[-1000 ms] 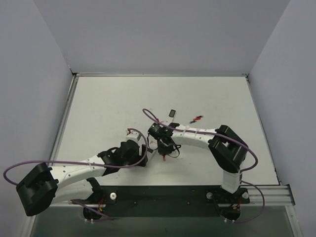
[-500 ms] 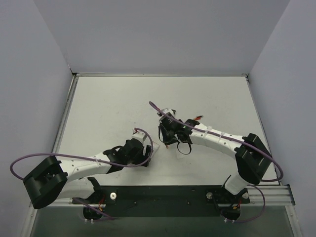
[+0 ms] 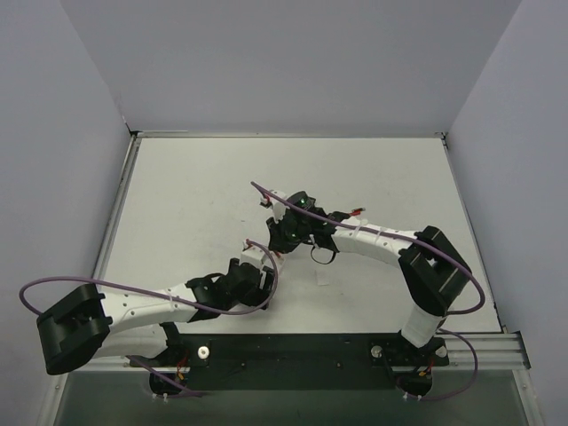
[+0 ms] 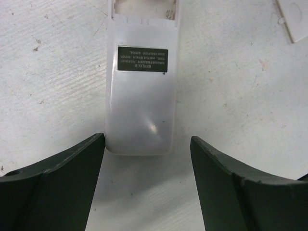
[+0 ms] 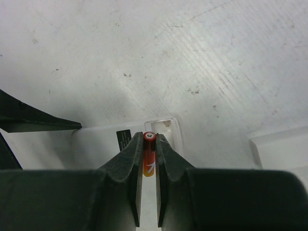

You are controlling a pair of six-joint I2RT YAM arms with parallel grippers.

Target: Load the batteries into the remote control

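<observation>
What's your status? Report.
Left gripper open, astride remote control. Right gripper shut on battery, by the open compartment. Path unobstructed.

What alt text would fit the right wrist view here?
The right arm's dark jaws pinch a small red-orange cylindrical battery, its tip near the open bay of a white plastic remote control lying label-side up on a pale scuffed table.
</observation>
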